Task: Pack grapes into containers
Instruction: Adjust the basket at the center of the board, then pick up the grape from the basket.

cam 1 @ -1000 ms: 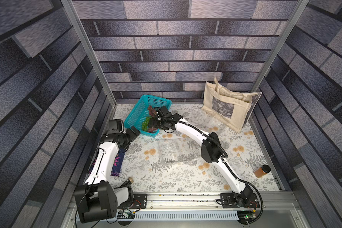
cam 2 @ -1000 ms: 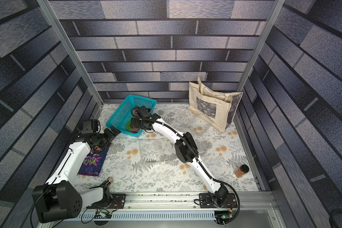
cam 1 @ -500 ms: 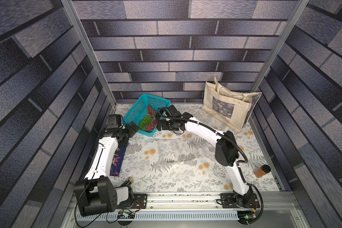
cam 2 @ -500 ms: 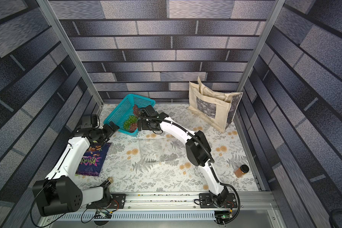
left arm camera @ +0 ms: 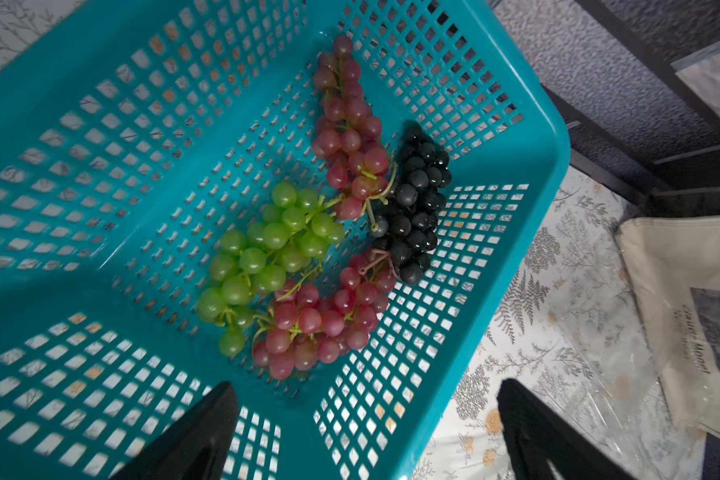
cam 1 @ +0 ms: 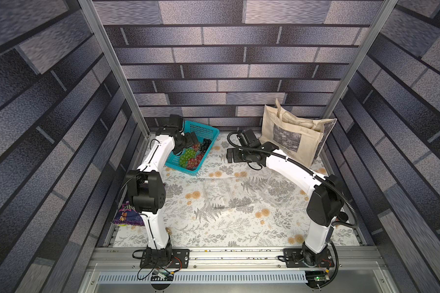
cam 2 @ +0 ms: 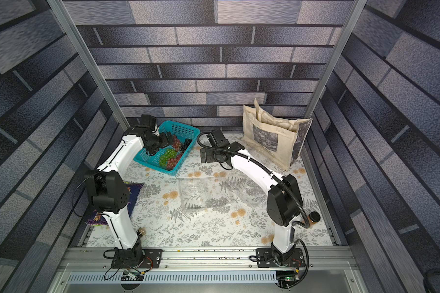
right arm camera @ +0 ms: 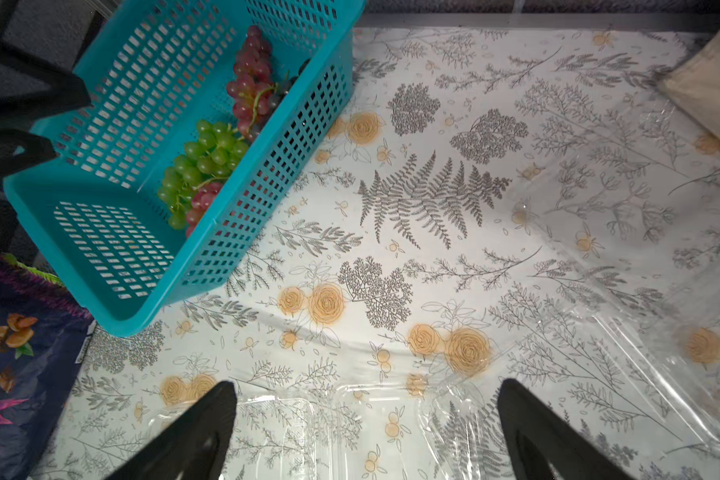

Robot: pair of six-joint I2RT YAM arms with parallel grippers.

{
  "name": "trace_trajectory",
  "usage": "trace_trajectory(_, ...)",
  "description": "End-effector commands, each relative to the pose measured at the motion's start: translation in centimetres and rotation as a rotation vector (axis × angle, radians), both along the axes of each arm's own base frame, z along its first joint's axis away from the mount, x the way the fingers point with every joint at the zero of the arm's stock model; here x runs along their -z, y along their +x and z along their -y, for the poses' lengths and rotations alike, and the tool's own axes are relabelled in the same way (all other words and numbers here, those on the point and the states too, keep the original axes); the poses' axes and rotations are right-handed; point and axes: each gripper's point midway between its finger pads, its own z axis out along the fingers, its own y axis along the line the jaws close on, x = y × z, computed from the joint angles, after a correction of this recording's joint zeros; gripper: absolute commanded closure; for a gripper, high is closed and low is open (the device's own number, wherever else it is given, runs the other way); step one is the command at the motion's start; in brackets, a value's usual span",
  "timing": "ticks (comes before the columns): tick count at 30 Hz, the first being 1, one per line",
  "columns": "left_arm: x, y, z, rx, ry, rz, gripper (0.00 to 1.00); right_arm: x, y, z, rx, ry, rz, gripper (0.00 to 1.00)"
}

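I have the left fingers (left arm camera: 192, 436) spread wide and holding nothing, hanging over the open teal basket (cam 1: 205, 130) above its inner floor. All the grapes are inside the basket, gathered against the long wall that faces the rest of the bench (cam 1: 221, 228). The green bunch (left arm camera: 267, 257) lies toward the middle of the basket floor. One red bunch (left arm camera: 346, 137) runs along beside it, and the black bunch (left arm camera: 416, 208) is pressed against the basket wall. The second red bunch (left arm camera: 325, 328) touches both the green and the black ones.

My right fingers (right arm camera: 533, 436) are also spread and empty. They hover high over the bench just outside that same long wall of the basket, without touching it.

None of the clear boxes holds any fruit. One clear box (cam 1: 216, 194) lies on the bench well apart from the basket, out from the basket's grape-side wall. A second clear box (cam 1: 277, 190) lies beyond it, farther from the basket, partly under the right arm. A third clear box (left arm camera: 591, 365) lies at the foot of the beige tote bag (cam 1: 290, 137), on the side facing the basket. I cannot tell from here which lids are open.

A purple snack bag (cam 1: 127, 215) lies near the basket's short end, partly under the left arm.
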Motion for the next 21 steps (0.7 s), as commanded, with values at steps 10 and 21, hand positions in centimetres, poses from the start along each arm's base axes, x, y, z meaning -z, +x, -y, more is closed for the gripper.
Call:
trace_trajectory(10, 4.4, 4.1, 1.2, 0.010, 0.068, -0.103, 0.10, -0.3, -1.3, -0.5, -0.068, 0.019, -0.003, 0.00)
trace_trajectory(21, 7.1, 5.3, 2.7, 0.013, 0.025, -0.161, 0.31, 0.8, -1.3, -0.9, -0.070, 0.027, -0.027, 0.00)
